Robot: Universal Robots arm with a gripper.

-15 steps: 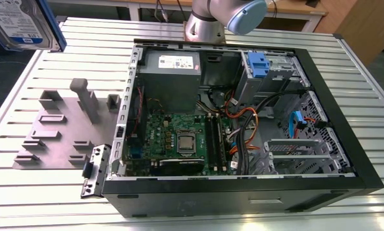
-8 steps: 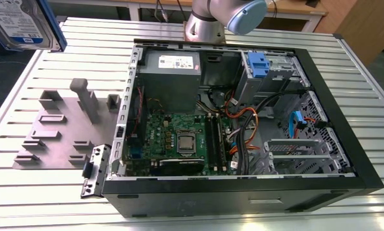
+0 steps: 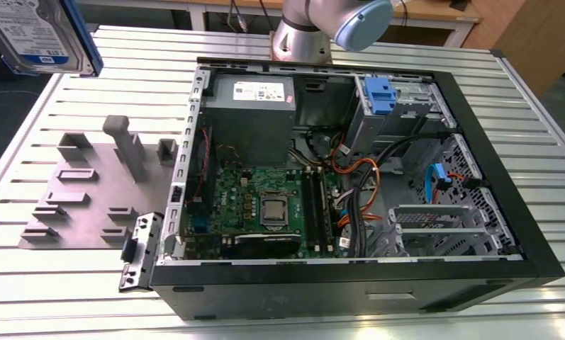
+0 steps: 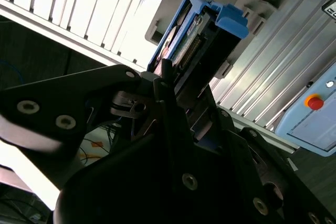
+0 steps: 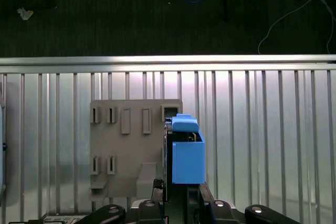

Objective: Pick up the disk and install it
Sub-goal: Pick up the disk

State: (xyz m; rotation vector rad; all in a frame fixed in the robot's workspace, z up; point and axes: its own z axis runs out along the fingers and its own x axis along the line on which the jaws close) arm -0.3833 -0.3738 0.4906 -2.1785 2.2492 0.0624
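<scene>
The disk [image 3: 36, 35], a silver hard drive with a white-and-blue label and blue frame, hangs high in the air at the exterior view's upper left, off the grey fixture plate [image 3: 93, 191]. In both wrist views my gripper [image 4: 170, 80] is shut on the disk [image 4: 197, 30], its black fingers clamping both flat faces. Seen edge-on in the first wrist view, the disk [image 5: 187, 156] sits in my gripper [image 5: 176, 195] over the right edge of the fixture plate [image 5: 131, 145].
An open black computer case [image 3: 509, 241] lies on the slatted aluminium table [image 3: 93, 297]. Inside are a grey power supply [image 3: 254, 106], a motherboard [image 3: 263, 205], cables, and a drive bay with a blue latch [image 3: 381, 95]. The arm's base [image 3: 301, 35] stands behind the case.
</scene>
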